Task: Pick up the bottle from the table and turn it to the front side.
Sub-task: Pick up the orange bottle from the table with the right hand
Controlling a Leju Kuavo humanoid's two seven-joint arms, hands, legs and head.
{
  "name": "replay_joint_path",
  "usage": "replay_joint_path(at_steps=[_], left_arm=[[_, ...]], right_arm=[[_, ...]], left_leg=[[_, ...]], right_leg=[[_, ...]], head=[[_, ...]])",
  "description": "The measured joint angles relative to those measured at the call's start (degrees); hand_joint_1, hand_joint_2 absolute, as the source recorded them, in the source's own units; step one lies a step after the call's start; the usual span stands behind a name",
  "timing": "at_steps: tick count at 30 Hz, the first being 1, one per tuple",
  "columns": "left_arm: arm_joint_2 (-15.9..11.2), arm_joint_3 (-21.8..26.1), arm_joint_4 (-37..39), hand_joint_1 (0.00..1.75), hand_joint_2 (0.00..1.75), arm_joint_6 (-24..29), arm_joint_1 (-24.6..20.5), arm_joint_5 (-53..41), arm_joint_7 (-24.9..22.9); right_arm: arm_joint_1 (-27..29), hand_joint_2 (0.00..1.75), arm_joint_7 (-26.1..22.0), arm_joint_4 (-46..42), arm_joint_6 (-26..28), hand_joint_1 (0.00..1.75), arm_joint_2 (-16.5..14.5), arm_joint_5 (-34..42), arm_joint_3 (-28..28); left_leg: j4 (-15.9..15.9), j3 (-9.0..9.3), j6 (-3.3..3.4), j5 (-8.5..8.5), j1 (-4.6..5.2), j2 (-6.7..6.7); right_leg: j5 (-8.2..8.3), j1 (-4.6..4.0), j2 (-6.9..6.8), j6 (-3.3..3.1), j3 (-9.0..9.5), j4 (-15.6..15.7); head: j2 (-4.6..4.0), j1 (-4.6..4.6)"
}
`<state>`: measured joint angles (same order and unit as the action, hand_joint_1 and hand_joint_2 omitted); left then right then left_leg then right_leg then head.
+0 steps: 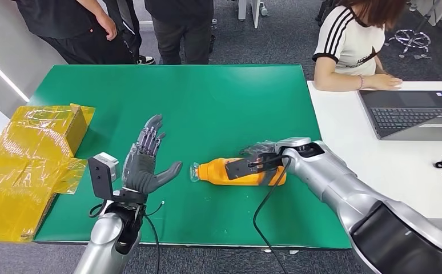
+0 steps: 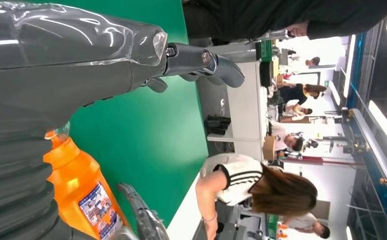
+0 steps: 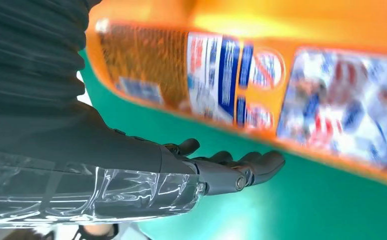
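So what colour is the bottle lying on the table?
Orange bottle, with a multicoloured label; clearest in the wrist views.

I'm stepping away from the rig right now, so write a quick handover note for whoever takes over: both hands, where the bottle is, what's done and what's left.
Left hand: open, fingers spread, holding nothing, hovering over the green table to the left of the bottle.
Right hand: down at the orange bottle, reaching over its far side. Whether it has a firm grip cannot be told.
Bottle: lying on its side on the table, cap end pointing toward the left hand, label visible in the wrist views.
Done: right hand has reached the bottle.
Left: grip it, lift it, turn it to the front side.
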<state>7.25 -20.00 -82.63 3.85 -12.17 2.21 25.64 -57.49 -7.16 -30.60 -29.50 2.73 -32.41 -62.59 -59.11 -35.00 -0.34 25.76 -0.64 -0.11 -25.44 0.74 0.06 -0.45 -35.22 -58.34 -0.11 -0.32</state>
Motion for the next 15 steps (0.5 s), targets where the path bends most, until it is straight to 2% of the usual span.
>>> replay_joint_path(at_steps=[9, 12, 13, 15], left_arm=[[-0.12, 0.00, 0.89, 0.00, 1.75, -1.59, 0.11, 0.55, 0.64], [-0.13, 0.00, 1.16, 0.00, 1.75, -1.87, 0.11, 0.81, 0.65], [-0.14, 0.00, 1.21, 0.00, 1.75, -1.99, 0.11, 1.01, 0.64], [-0.21, 0.00, 1.24, 0.00, 1.75, -2.19, 0.20, 1.38, 0.61]], right_arm=[[2.69, 1.75, 0.64, 2.03, 2.80, 0.00, 0.00, 0.72, -2.97], [2.75, 1.75, 0.58, 2.16, 2.88, 0.24, 0.02, 0.86, -3.41], [2.79, 1.75, 0.49, 2.16, 3.14, 0.67, 0.03, 0.91, -3.51], [2.93, 1.75, 0.33, 2.14, 3.88, 1.39, 0.07, 1.04, -3.62]], left_leg=[[0.00, 0.03, -0.01, 0.01, 0.00, 0.02], [0.00, 0.07, -0.01, 0.01, 0.00, 0.03], [0.00, 0.08, -0.01, 0.01, 0.00, 0.03], [0.00, 0.11, -0.01, 0.01, 0.00, 0.05]], right_leg=[[0.00, 0.00, 0.02, 0.00, 0.00, 0.01], [0.00, 0.00, 0.04, 0.00, 0.03, 0.01], [0.00, 0.00, 0.04, 0.00, 0.04, 0.01], [0.00, 0.00, 0.05, 0.00, 0.07, 0.01]], head=[[0.00, 0.00], [0.00, -0.01], [0.00, 0.00], [0.00, -0.01]])
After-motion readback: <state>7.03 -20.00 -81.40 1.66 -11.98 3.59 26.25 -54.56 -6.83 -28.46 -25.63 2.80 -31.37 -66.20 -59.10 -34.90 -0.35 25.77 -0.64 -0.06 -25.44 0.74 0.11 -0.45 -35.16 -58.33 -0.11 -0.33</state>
